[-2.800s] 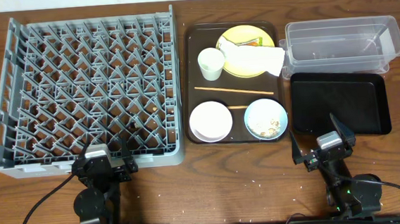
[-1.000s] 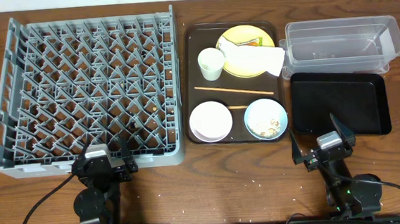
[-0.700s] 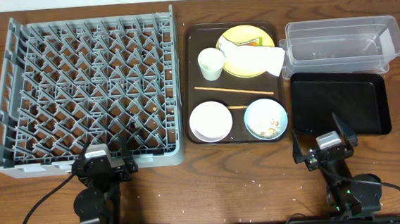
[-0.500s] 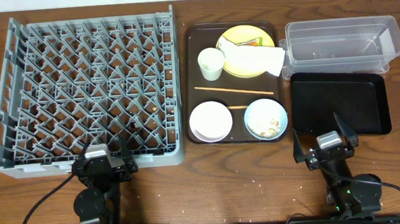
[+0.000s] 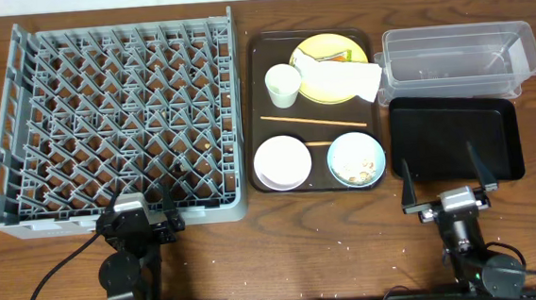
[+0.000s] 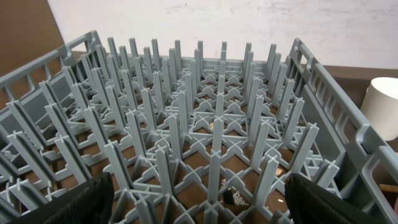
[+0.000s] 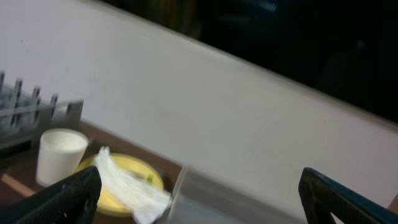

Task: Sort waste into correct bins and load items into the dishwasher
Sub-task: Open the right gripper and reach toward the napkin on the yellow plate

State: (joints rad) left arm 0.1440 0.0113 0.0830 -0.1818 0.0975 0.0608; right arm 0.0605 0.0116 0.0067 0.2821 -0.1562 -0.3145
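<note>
You had the left jaws and right jaws released, gripping nothing. The napkin (image 5: 362,75) lay on the yellow plate (image 5: 323,56) at the brown tray's (image 5: 255,113) far end. The dish rack (image 5: 115,123) sat left of that tray, the clear tub (image 5: 455,56) and black tray (image 5: 452,137) right, likely for short carries.

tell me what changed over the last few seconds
The right gripper swung to its right and squared up toward the black tray, open and empty. The left gripper, rack, napkin and everything on the brown tray stayed put.
</note>
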